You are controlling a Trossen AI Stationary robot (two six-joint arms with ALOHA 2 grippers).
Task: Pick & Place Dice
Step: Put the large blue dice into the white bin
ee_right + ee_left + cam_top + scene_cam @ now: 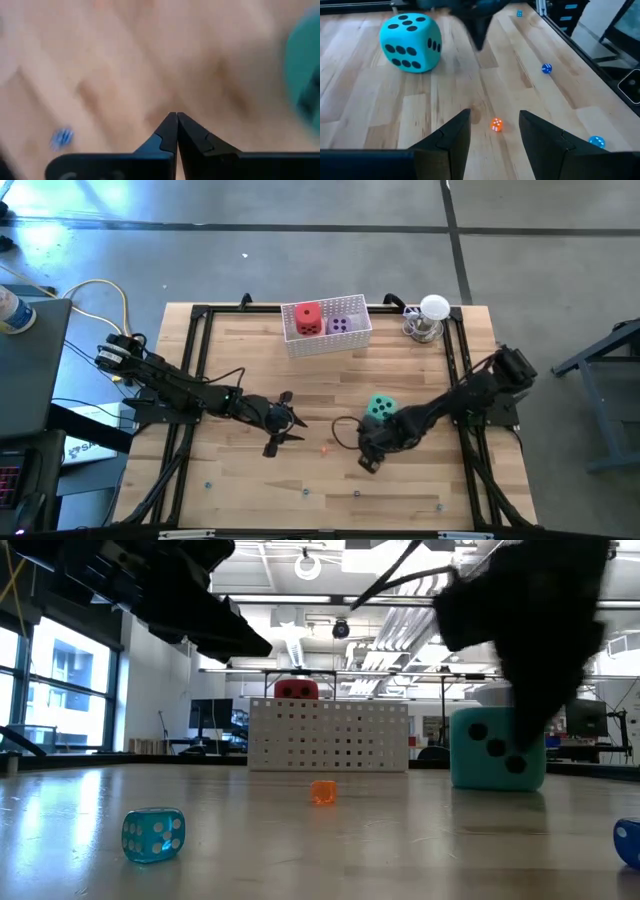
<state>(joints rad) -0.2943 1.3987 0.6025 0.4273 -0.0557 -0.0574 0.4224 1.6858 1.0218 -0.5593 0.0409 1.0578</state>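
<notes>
high view shows the tabletop with a white basket at its far edge, already holding the red die and purple die. the teal die sits loose beside the right hand, fingers pressed together. left hand hovers spread, empty, over a small orange die.

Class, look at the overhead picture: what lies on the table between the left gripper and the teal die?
In the high view, a tiny orange die lies on bare wood between the left gripper and the teal die.
</notes>
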